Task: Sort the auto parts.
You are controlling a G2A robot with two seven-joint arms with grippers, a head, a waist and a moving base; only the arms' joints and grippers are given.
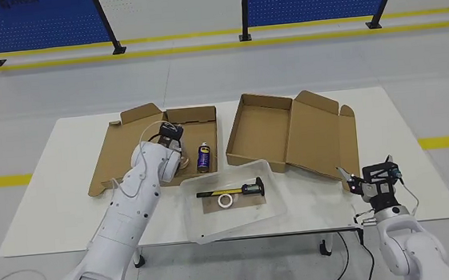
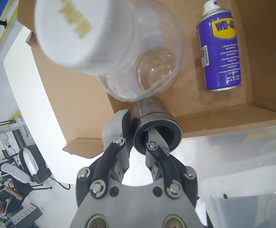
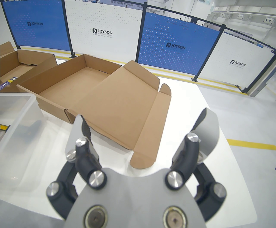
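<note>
left gripper (image 2: 140, 127) clamped on the rim of a dark metal cylindrical bearing sleeve (image 2: 158, 127), one finger inside its bore, over the left brown cardboard box (image 2: 64, 86) touching a clear white-lidded plastic jar (image 2: 138, 54), blue spray can (image 2: 220, 54) lying near; right gripper (image 3: 143, 117) spread apart, holding nothing, near the right brown cardboard box (image 3: 86, 86).

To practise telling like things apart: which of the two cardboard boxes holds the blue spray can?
The box by the left gripper; the other box holds nothing.
</note>
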